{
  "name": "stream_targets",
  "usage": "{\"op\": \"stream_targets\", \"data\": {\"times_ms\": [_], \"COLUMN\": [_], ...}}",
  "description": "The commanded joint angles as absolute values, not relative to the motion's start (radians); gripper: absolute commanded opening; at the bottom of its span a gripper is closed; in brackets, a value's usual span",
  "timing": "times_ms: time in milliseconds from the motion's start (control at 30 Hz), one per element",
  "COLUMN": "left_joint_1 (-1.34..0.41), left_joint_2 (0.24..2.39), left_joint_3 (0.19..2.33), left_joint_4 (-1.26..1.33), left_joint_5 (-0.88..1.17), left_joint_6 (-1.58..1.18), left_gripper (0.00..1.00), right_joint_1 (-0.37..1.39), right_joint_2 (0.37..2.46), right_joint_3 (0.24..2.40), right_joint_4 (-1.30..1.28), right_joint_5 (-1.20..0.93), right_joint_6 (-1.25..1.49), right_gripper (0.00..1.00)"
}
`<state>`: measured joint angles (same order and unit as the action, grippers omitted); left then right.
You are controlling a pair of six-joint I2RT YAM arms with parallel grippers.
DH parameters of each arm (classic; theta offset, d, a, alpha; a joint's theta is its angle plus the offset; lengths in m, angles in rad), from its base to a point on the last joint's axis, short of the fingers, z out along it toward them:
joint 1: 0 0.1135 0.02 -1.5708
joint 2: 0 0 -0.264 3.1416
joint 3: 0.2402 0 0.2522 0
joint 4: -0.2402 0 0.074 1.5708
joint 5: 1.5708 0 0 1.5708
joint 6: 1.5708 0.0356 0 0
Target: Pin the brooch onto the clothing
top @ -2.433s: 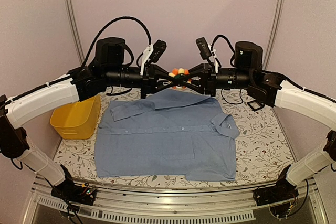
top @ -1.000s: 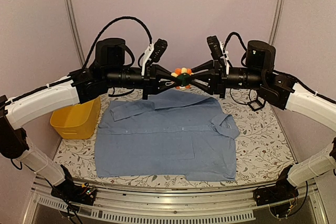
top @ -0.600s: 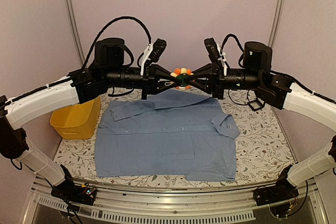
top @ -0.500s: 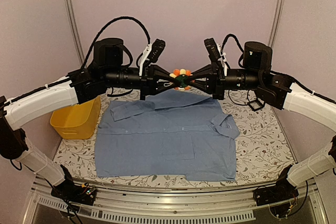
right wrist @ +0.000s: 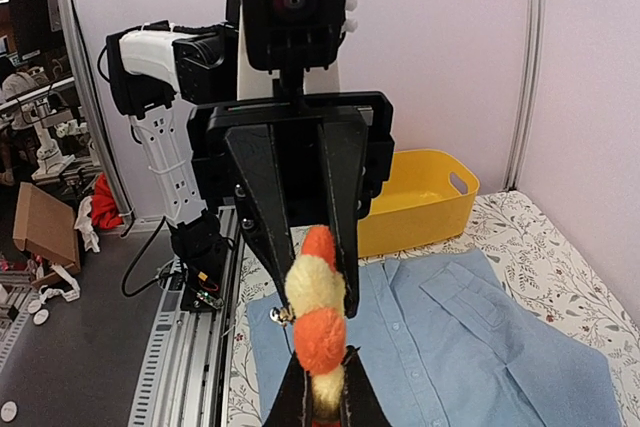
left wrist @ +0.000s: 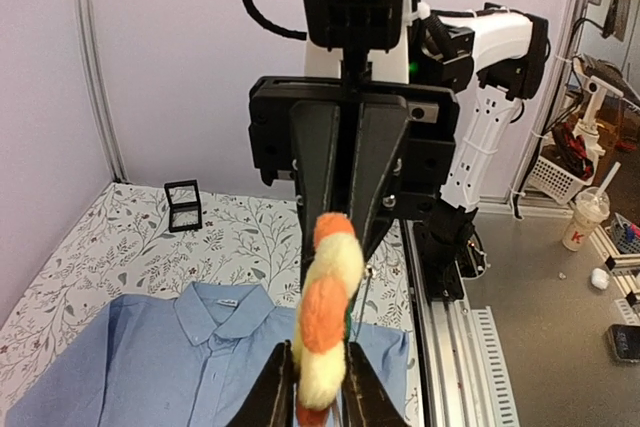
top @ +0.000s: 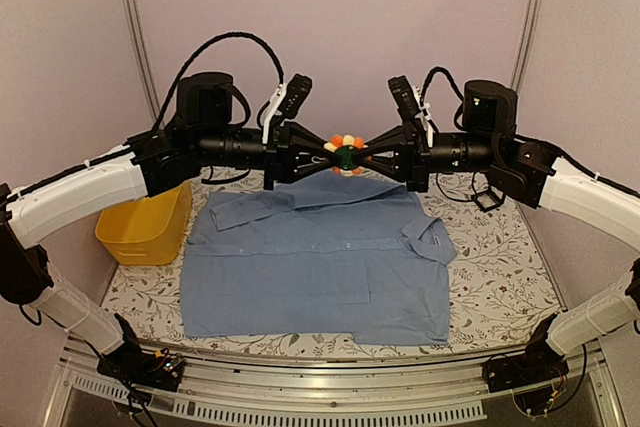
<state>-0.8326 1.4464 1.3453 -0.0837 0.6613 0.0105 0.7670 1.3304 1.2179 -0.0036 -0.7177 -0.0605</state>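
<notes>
1. Right claw [top: 357, 155] had closed onto the brooch [top: 345, 154] since approx. 1 s earlier. Left arm had edged back a little toward table's left edge. Brooch sat slightly lower in top view than in earliest frame.
2. Brooch: flower pin w/ yellow, orange & white petals. Hung in air between the two claws, above middle of shirt's far side, toward table's far edge. Not touching the shirt.
3. Right claw: fingers pressed together, pinching the brooch from the right.
4. Left claw [left wrist: 318, 389]: fingers [left wrist: 272, 397] stood slightly parted, one on each side of brooch. Could not tell if they were gripping it.
5. Both arms reached in horizontally from opp. sides, claws tip to tip at the brooch.
6. Shirt: light blue, short-sleeved, buttoned. Lay flat over middle of table [top: 500, 277], collar to right edge, hem to left edge.
7. Yellow basket [top: 145, 227]: at table's left edge, beside shirt's hem.
8. Small black square frames [left wrist: 183, 205]: by far right corner, apart from shirt.
</notes>
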Motion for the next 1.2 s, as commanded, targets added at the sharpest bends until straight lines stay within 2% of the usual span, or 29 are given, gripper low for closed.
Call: {"op": "stream_targets", "data": {"times_ms": [0, 100, 267, 300, 367, 433, 700, 800, 1000, 1167], "left_joint_1": [-0.817, -0.815, -0.816, -0.816, -0.817, -0.817, -0.818, -0.818, -0.818, -0.818], "left_joint_2": [1.411, 1.413, 1.429, 1.429, 1.425, 1.417, 1.430, 1.429, 1.431, 1.435], "left_joint_3": [1.352, 1.353, 1.359, 1.357, 1.346, 1.331, 1.325, 1.327, 1.325, 1.328], "left_joint_4": [-0.112, -0.131, -0.122, -0.113, -0.082, -0.038, 0.025, 0.027, 0.027, 0.023], "left_joint_5": [0.660, 0.668, 0.712, 0.712, 0.710, 0.711, 0.731, 0.730, 0.730, 0.734], "left_joint_6": [0.014, 0.025, 0.017, 0.011, 0.003, -0.023, -0.046, -0.045, -0.046, -0.043], "left_gripper": [0.16, 0.00, 0.00, 0.00, 0.00, 0.00, 0.00, 0.00, 0.00, 0.00], "right_joint_1": [0.758, 0.758, 0.758, 0.758, 0.758, 0.758, 0.758, 0.758, 0.758, 0.758], "right_joint_2": [1.331, 1.333, 1.339, 1.339, 1.333, 1.326, 1.360, 1.378, 1.387, 1.387], "right_joint_3": [1.245, 1.249, 1.256, 1.256, 1.245, 1.229, 1.222, 1.223, 1.221, 1.221], "right_joint_4": [-0.037, -0.038, -0.037, -0.033, -0.017, -0.009, 0.110, 0.129, 0.159, 0.179], "right_joint_5": [-0.725, -0.727, -0.737, -0.734, -0.734, -0.744, -0.810, -0.826, -0.840, -0.859], "right_joint_6": [-0.074, -0.072, -0.065, -0.066, -0.065, -0.067, -0.014, -0.005, 0.029, 0.051], "right_gripper": [0.00, 0.00, 0.00, 0.05, 0.22, 0.33, 0.46, 0.47, 0.38, 0.36]}}
